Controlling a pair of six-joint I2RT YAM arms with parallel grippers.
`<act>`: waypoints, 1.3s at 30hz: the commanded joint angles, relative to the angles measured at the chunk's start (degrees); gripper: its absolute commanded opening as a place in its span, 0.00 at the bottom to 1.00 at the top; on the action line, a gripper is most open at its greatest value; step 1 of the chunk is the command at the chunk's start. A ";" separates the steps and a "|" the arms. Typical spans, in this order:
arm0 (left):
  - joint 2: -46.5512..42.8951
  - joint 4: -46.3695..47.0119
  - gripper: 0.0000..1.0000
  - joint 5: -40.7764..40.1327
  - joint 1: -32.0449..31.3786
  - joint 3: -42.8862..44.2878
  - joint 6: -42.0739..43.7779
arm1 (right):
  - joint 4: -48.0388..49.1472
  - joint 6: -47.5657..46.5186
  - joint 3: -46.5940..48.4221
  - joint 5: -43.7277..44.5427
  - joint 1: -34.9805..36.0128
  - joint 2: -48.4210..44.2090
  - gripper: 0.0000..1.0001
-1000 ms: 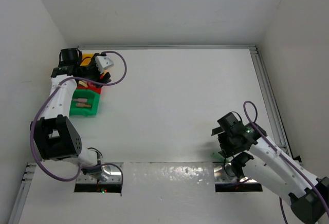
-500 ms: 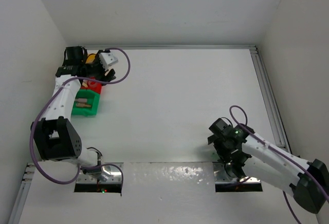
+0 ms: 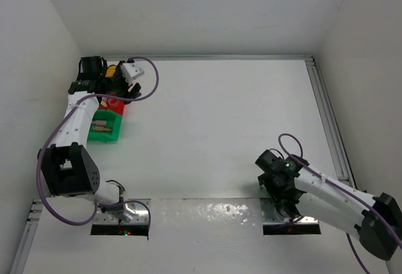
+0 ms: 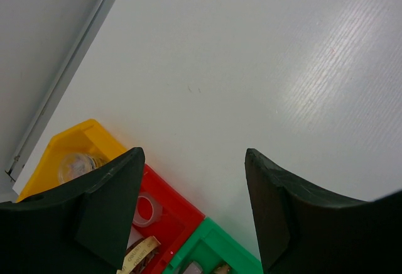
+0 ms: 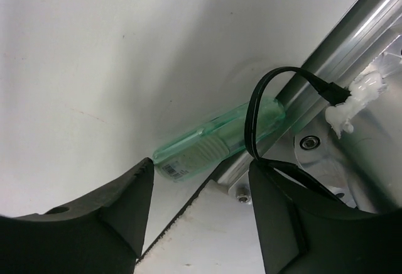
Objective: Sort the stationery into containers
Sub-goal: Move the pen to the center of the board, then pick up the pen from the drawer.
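The right arm (image 3: 326, 192) has pulled back toward its base since a second ago, while the left arm (image 3: 72, 120) has only edged a little at the far-left corner. Nearest to us, the right fingers (image 5: 107, 217) hang low over the near edge of the surface (image 3: 220, 129). They stand apart with nothing between them. Right below the gap runs an aluminium rail (image 5: 339, 41) with a black cable (image 5: 254, 117) looping over it. A greenish see-through streak (image 5: 207, 142) lies alongside the rail, and I cannot tell what it is. Now out to the far left, where the three joined bins sit in a row by the side wall. The green bin (image 3: 103, 132) is closest, with a couple of small pale pieces (image 3: 99, 125) inside. Next comes the red bin (image 4: 173, 208), holding a clear tape ring (image 4: 147, 210) and a beige tape ring (image 4: 139, 252). Farthest is the yellow bin (image 4: 75, 139), with a tiny clear round pot (image 4: 75, 167) in it. The left fingers (image 4: 107, 211) hover above the bins, spread wide and holding nothing.
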 commanded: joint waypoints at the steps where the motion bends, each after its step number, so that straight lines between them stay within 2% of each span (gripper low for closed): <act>1: -1.39 1.23 0.63 0.42 -0.02 1.63 -1.44 | 6.06 19.95 -6.98 10.07 -0.04 0.67 0.60; 3: -1.39 1.23 0.63 0.42 0.16 1.98 -1.53 | 8.87 18.28 -6.81 11.65 -0.38 1.90 0.52; 9: -1.74 1.41 0.63 0.51 0.51 2.25 -2.32 | 12.57 8.89 -2.86 13.67 -3.54 9.27 0.44; 14: -2.45 0.97 0.63 0.16 1.21 2.69 -2.41 | 16.70 0.45 -0.23 15.52 -6.62 12.53 0.33; 19: -2.45 0.44 0.63 0.16 1.56 2.69 -2.05 | 18.02 -17.30 5.40 19.48 -8.38 16.75 0.23; 22: -2.45 1.05 0.63 0.77 1.57 2.60 -3.02 | 21.16 -28.98 7.96 19.66 -9.09 19.56 0.13; 23: -2.45 1.14 0.63 1.21 1.57 2.43 -3.20 | 23.01 -36.59 8.39 18.09 -9.00 20.18 0.06; 24: -2.45 1.15 0.63 1.48 1.57 2.51 -3.55 | 24.51 -40.32 8.57 16.77 -9.09 20.79 0.00; 28: -2.18 -0.34 0.63 2.09 0.87 2.42 -3.64 | 32.16 -57.90 11.38 9.39 -7.69 24.83 0.00; 29: -2.10 -1.05 0.62 2.27 0.25 2.34 -3.72 | 32.78 -64.46 13.47 7.46 -5.68 26.23 0.00; 32: -1.74 -4.99 0.63 4.10 -0.89 2.16 -1.36 | 34.81 -73.81 18.39 5.68 -0.06 28.52 0.00; 35: -1.48 -9.22 0.62 7.09 -2.12 1.02 3.47 | 35.25 -86.01 24.54 3.93 4.43 32.38 0.00; 38: -1.39 -13.43 0.62 8.86 -3.88 -0.47 9.44 | 34.72 -92.36 32.35 -0.37 6.81 36.17 0.00; 39: -1.39 -17.10 0.61 9.30 -4.23 -0.74 14.85 | 34.37 -93.86 34.39 -1.51 7.34 38.88 0.00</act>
